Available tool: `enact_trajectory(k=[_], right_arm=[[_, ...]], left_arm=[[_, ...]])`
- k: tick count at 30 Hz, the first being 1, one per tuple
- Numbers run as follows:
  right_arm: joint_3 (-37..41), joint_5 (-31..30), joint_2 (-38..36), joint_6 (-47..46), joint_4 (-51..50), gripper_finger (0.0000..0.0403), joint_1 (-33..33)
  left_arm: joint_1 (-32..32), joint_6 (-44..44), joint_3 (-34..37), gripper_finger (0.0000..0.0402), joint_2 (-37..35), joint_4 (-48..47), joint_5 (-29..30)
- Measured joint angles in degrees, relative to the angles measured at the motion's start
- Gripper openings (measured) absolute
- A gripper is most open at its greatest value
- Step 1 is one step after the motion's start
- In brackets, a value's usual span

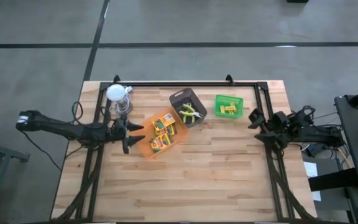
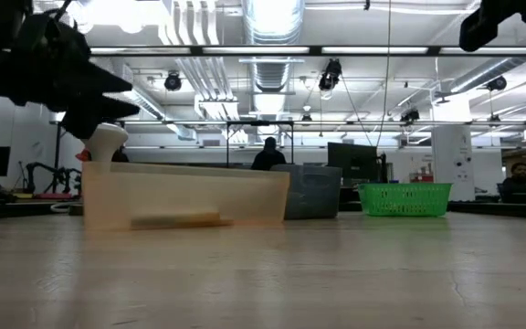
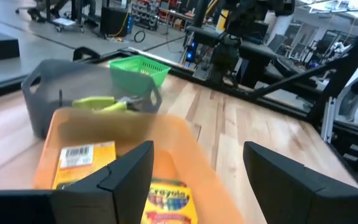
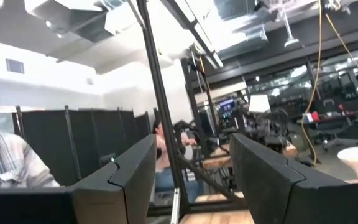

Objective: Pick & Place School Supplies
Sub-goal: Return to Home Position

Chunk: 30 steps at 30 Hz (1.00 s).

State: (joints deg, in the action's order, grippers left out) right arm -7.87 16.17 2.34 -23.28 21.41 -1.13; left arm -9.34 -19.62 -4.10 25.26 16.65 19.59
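At least three yellow crayon boxes [image 1: 161,132] lie in the orange tray [image 1: 143,148]; some also show in the left wrist view [image 3: 82,158]. Lime-handled scissors [image 1: 189,112] lie in the dark grey tray [image 1: 180,96]. Yellow sticks [image 1: 229,109] lie in the green basket [image 1: 219,99]. My left gripper [image 1: 133,133] hovers level at the orange tray's left end, open [image 3: 197,180], with nothing between its fingers. My right gripper [image 1: 254,119] is raised near the table's right side, right of the green basket. It is open [image 4: 191,174] and tipped up toward the room.
A white-topped metal object [image 1: 118,95] stands at the far left, just behind my left gripper. A black frame [image 1: 185,84] runs along the table's far edge and down both sides. Bare wood [image 1: 191,180] fills the near half. People show in the room beyond [image 4: 5,155].
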Motion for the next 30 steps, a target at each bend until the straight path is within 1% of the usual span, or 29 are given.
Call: enact_trajectory(k=[2,5,9,13,16,19,23,30], right_arm=[[1.17,-0.05,-2.07,-0.61,0.14,0.0201,0.0],[2.57,-0.25,-2.29,-2.73,0.35,0.0201,-0.01],[4.5,-1.69,-2.19,-4.78,0.53,0.0201,0.0],[7.42,-2.3,-2.29,-5.41,2.75,0.0201,-0.01],[7.4,-2.39,-2.31,-3.72,2.49,0.0201,0.0],[7.4,-2.39,-2.32,-1.81,4.32,0.0201,0.0],[7.4,-2.33,-2.32,-2.84,4.32,0.0201,0.0],[7.4,-2.21,-2.17,-3.4,3.7,0.0201,0.0]], left_arm=[[0.0,-0.1,1.5,0.0255,-0.6,0.08,0.0],[0.0,-1.82,3.38,0.0255,-1.38,0.5,0.0],[0.0,-2.99,3.59,0.0255,-1.94,-0.42,0.98],[0.0,-1.6,3.61,0.0255,-2.05,-0.69,1.62],[0.0,-1.49,3.61,0.0255,-2.01,-1.19,1.62],[0.0,-1.53,3.61,0.0255,-2.01,-2.15,1.6],[0.0,-1.67,3.63,0.0255,-2.01,-3.16,1.6],[0.0,1.05,3.66,0.0255,-2.01,-4.74,1.55]])
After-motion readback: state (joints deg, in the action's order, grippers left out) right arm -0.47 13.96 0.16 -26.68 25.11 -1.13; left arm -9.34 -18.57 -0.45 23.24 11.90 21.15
